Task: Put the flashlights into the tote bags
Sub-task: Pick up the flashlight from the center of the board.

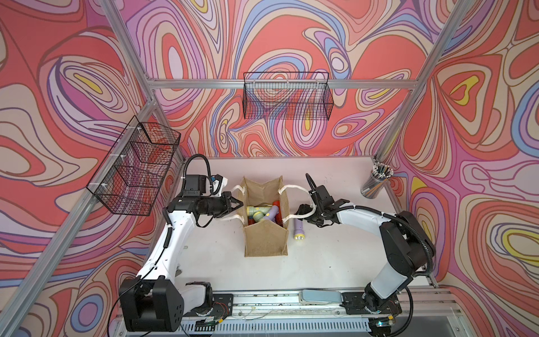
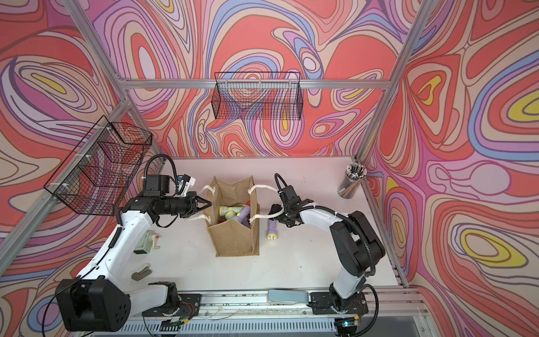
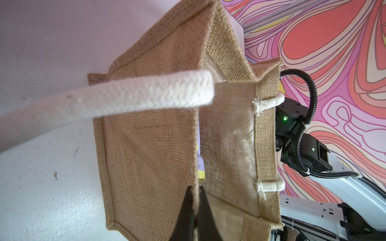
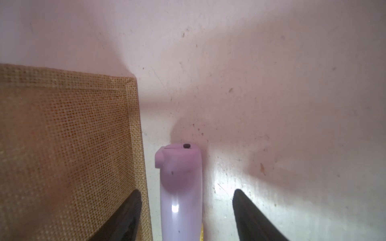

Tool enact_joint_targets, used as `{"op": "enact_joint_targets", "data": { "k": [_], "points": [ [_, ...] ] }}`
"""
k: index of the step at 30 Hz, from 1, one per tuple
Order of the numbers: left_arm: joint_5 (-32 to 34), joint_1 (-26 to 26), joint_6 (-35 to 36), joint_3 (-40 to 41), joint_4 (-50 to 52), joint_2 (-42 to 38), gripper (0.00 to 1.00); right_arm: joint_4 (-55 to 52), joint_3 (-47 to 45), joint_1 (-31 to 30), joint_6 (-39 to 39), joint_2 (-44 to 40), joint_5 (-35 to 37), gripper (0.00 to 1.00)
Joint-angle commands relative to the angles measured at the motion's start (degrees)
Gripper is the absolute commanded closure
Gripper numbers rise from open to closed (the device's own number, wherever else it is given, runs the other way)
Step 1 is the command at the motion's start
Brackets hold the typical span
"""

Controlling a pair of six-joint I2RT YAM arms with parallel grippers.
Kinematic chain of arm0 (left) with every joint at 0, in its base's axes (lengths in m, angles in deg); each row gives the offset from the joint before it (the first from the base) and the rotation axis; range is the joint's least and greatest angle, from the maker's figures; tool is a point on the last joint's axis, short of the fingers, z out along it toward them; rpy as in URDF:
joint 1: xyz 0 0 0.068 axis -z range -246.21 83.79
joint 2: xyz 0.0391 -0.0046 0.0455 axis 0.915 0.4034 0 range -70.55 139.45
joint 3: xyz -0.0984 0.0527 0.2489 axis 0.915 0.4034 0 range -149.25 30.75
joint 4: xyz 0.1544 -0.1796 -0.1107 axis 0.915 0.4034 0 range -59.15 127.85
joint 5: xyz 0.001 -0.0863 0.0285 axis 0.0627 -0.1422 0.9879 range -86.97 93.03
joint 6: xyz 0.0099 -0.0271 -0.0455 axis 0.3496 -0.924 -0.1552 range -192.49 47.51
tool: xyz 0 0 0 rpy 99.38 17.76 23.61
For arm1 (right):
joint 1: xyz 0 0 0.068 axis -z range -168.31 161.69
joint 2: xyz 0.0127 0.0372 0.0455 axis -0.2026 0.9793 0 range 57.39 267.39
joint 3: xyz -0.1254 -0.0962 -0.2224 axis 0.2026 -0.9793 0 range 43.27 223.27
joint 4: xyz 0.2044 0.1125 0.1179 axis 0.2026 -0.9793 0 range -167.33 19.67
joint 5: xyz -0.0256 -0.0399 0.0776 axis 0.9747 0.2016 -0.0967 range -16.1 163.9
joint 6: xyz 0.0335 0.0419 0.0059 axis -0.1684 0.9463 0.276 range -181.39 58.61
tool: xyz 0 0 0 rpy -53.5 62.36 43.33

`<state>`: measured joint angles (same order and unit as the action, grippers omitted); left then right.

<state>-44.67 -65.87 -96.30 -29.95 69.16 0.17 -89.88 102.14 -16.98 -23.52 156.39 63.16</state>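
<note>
The tan jute tote bag (image 1: 265,236) (image 2: 233,239) stands open mid-table. Inside lie several flashlights: pale green (image 1: 256,211), lilac (image 1: 272,214) and red (image 1: 276,203). My left gripper (image 1: 237,204) (image 3: 195,188) is shut on the rim of the bag's left wall. One lilac flashlight (image 1: 299,229) (image 2: 272,229) (image 4: 180,187) with a yellow head lies on the table just right of the bag. My right gripper (image 1: 304,214) (image 4: 186,191) is open and low over its tail end, one finger on each side, with gaps showing. One finger is close to the bag's wall (image 4: 62,146).
A cup of pencils (image 1: 376,181) stands at the back right corner. Black wire baskets hang on the back wall (image 1: 287,96) and left wall (image 1: 137,169). A pale green device (image 2: 145,242) and a grey clip (image 2: 141,272) lie under the left arm. The bag's right rope handle (image 1: 294,188) loops beside my right gripper.
</note>
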Motion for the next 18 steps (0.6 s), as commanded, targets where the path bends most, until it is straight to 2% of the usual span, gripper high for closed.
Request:
{"op": "enact_joint_targets", "data": {
  "k": [1, 6, 13, 17, 18],
  "points": [
    [1.1, 0.0, 1.4, -1.2, 0.6, 0.4, 0.97, -6.0, 4.9, -2.3, -2.5, 3.4, 4.4, 0.29],
    [1.0, 0.0, 1.6, -1.3, 0.8, 0.5, 0.97, -13.9, 10.7, -5.2, -3.4, 8.7, 11.6, 0.32],
    [1.3, 0.0, 2.1, -1.2, 1.2, 0.2, 0.97, -18.8, 14.0, -6.9, -3.9, 11.8, 16.3, 0.37],
    [1.2, 0.0, 2.2, -1.2, 1.2, 0.3, 0.97, -19.7, 14.6, -7.0, -3.7, 13.3, 17.4, 0.48],
    [1.1, 0.0, 2.2, -1.2, 1.2, 0.2, 0.97, -19.7, 14.7, -7.0, -3.6, 13.6, 17.4, 0.54]
  ]
}}
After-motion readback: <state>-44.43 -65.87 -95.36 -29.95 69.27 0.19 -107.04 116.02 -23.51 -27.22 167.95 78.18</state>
